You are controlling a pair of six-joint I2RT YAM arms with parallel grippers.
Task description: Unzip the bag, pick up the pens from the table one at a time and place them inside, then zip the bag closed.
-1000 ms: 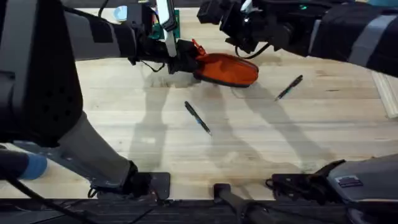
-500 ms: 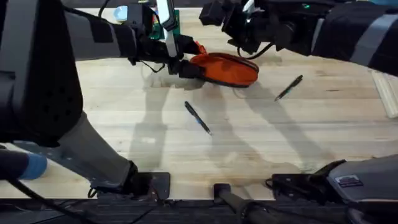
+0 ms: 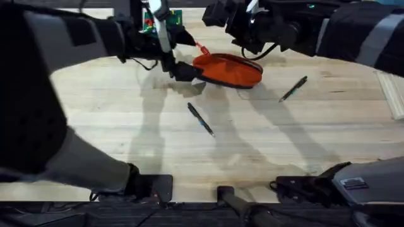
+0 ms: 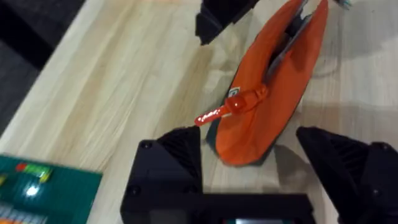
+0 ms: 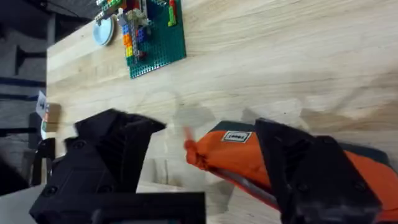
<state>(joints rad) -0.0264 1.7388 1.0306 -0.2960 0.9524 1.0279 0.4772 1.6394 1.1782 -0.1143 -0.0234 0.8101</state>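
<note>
- Two slim dark pens lie on the wooden plank table [image 3: 113, 120]: one pen [image 3: 201, 119] sits nearer the arm bases than the orange pouch [image 3: 228, 69], the other pen [image 3: 294, 88] lies off the pouch's right end, both apart from it.
- One pouch, oblong orange fabric with a dark grey underside, lies at the table's far middle; its orange pull tab [image 4: 231, 109] sticks out from the left end.
- The left gripper [image 4: 249, 152] has its black fingers spread either side of the pouch's left end, not closed on it.
- The right gripper [image 5: 202, 158] hangs just above the pouch, fingers wide apart.
- A green brick baseplate [image 5: 152, 37] with small coloured bricks stands beyond the pouch.
</note>
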